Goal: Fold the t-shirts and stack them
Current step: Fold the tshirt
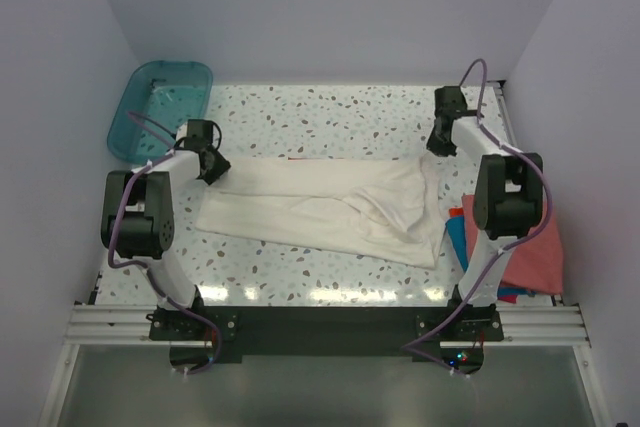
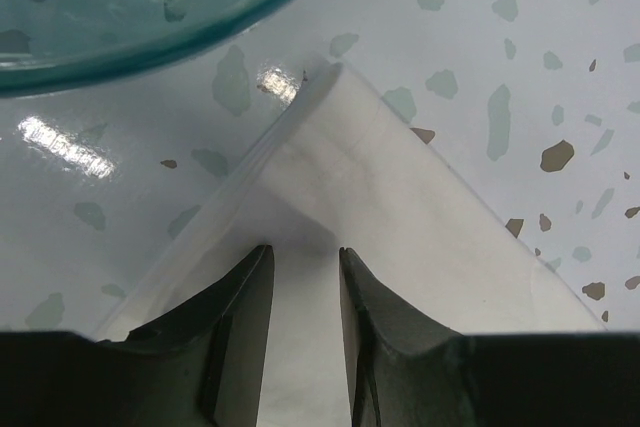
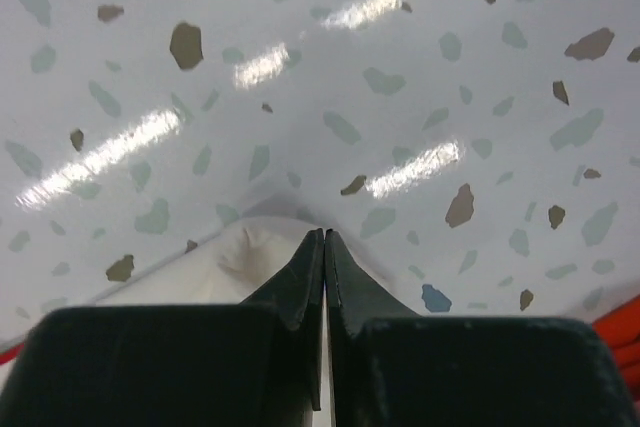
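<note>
The right arm (image 1: 500, 209) hides parts of the salmon-red shirt (image 1: 535, 262) and blue shirt (image 1: 455, 235); the teal tub (image 2: 150, 17) is fully in frame from above. Whether the right fingers (image 3: 300, 292) pinch cloth is hidden.

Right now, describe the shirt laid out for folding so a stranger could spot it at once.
On the speckled table, look to the middle. The cream-white t-shirt lies spread wide there. Unlike the salmon-red shirt and blue shirt heaped at the right edge, it is pale and stretched out.
</note>
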Motion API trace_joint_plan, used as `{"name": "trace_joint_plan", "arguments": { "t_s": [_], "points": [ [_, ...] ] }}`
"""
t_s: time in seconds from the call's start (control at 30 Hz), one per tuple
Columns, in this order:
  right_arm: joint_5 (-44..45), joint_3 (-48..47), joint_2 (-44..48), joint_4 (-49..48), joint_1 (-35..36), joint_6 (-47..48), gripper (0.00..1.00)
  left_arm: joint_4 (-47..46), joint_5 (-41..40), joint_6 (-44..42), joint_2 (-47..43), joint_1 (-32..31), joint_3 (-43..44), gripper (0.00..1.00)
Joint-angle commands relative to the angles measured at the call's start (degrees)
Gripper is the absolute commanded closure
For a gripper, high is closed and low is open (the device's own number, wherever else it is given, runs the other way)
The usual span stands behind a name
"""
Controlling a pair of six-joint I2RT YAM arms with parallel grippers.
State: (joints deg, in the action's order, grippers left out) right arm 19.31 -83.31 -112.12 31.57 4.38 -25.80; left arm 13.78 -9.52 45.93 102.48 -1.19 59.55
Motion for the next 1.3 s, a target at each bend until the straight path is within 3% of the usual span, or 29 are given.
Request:
{"name": "trace_joint_plan", "arguments": {
  "t_s": [0.0, 0.07, 0.17, 0.23, 0.33, 0.6, 1.03, 1.27],
  "points": [
    [-8.57, -4.57, 0.24, -4.86, -2.97, -3.11, 1.0, -0.16, 0.29, 0.65, -0.96, 0.66, -1.63, 0.63],
    [-10.96, -8.44, -1.7, -2.23, -3.06, -2.59, 1.0, -0.51, 0.55, 0.65, -1.31, 0.66, -1.89, 0.63],
    [-12.11, -5.31, 1.0, -3.61, -2.63, -2.15, 0.99, -0.77, 0.38, 0.21, -1.67, 0.66, -1.98, 0.62],
    [-11.75, -2.05, 2.86, -4.41, -1.57, -0.75, 0.88, -0.86, 0.47, 0.12, -1.58, 0.66, -1.98, 0.62],
    [-6.85, -1.59, 4.01, -2.93, 1.58, 2.41, 0.79, -1.12, 0.47, 0.04, -1.14, 0.66, -2.16, 0.62],
    [1.87, -3.7, 1.82, 3.32, 7.3, 6.82, 0.7, -1.48, 0.55, -0.14, -0.79, 0.66, -2.51, 0.62],
    [3.89, -11.96, -7.94, 7.63, 7.57, 9.72, 0.67, -1.74, 1.52, 0.39, 0.35, 0.66, -2.33, 0.62],
    [5.65, -11.35, -8.38, 8.24, 7.57, 9.63, 0.69, -1.48, 1.08, 0.12, 0.62, 0.75, -1.98, 0.62]
  ]
}}
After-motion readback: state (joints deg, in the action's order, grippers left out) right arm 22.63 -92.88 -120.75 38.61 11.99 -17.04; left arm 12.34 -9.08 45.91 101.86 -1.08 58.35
